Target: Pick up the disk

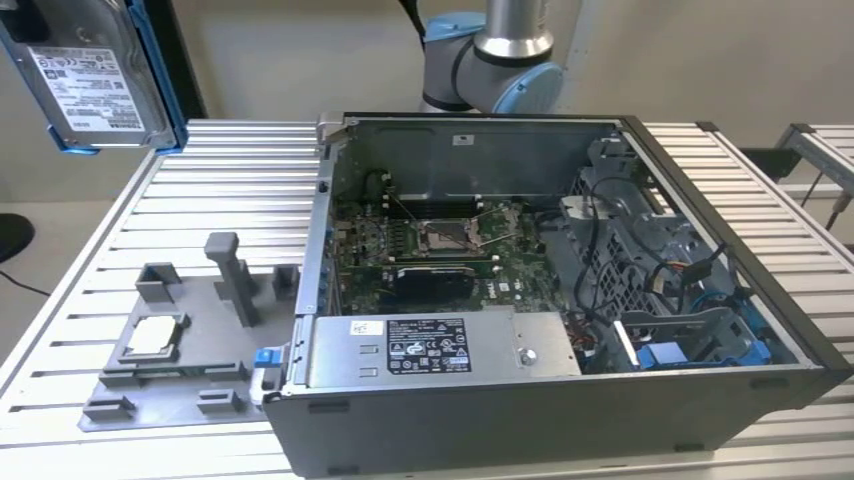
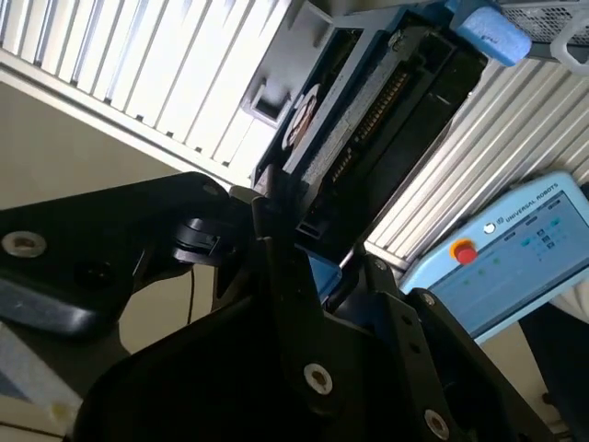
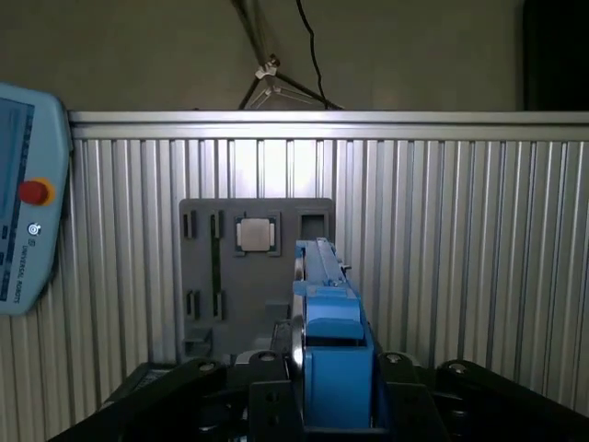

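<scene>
Ribbed aluminium table [image 1: 227, 170] carries an open computer case [image 1: 534, 410] and a grey fixture tray [image 1: 187, 378]; we see the disk [image 1: 94, 85] aloft at the exterior view's left. In the second wrist view, the gripper [image 2: 322, 272] clamps its blue frame. In the first wrist view, the disk sits edge-on between black fingers [image 3: 267, 378], a small chip [image 3: 257, 234] beyond.

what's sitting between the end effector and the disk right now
Nothing visible. In the first wrist view the end effector already clamps the disk edge-on by its blue frame; the exterior view shows the disk held up clear of the table.
</scene>
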{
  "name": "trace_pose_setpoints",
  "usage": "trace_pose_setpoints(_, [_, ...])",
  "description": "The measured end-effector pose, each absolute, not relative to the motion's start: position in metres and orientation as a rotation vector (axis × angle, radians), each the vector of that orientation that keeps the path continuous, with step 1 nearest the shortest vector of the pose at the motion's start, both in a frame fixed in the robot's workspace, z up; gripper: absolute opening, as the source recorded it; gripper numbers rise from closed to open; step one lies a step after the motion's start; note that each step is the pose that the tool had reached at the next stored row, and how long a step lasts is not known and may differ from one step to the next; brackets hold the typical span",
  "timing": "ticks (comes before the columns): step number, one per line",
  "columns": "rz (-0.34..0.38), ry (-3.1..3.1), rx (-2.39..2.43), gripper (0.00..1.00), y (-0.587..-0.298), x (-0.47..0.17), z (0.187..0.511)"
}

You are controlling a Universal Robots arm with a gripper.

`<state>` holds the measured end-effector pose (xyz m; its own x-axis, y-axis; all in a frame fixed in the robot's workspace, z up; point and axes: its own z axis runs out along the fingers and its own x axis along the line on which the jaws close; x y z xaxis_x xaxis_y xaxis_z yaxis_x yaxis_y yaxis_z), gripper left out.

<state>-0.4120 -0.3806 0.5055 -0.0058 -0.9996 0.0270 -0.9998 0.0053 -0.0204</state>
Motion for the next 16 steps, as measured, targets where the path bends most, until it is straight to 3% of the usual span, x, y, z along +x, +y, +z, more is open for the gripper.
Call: trace_pose_setpoints(16, [0.053,-2.224,2.212,0.0,-0.381,-0.39,0.506])
